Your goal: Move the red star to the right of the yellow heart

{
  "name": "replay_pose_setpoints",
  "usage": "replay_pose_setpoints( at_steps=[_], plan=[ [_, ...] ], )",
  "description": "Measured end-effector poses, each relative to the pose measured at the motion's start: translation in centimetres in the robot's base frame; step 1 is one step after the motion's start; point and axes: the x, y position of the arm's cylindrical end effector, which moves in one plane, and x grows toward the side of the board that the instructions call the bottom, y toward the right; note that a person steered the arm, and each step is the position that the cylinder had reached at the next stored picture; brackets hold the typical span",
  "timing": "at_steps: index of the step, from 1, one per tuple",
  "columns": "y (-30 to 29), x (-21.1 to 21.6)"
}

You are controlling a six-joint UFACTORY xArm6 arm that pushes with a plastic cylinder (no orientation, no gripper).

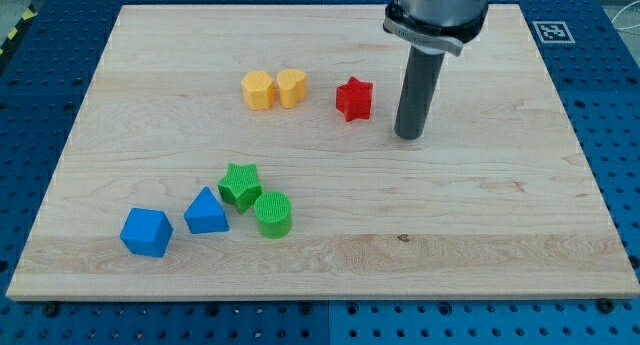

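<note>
The red star [354, 98] lies on the wooden board [480, 215] in the upper middle. The yellow heart [291, 87] lies to its left, a short gap between them. A yellow hexagon block [258, 89] touches the heart on its left side. My tip [408, 135] stands on the board to the right of the red star and slightly lower, a small gap away, not touching it.
A green star [240, 183] and a green cylinder [273, 214] sit together at lower left. A blue triangular block [206, 212] and a blue cube-like block [146, 232] lie further left. A marker tag [550, 31] sits off the board's top right corner.
</note>
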Motion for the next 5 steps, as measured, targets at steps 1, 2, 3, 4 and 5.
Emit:
replay_pose_setpoints(
  at_steps=[1,2,3,4,5],
  plan=[
    [-0.4,-0.1],
    [-0.8,-1.0],
    [-1.6,-2.3],
    [-2.2,-2.6],
    [-2.3,-3.1]
  ],
)
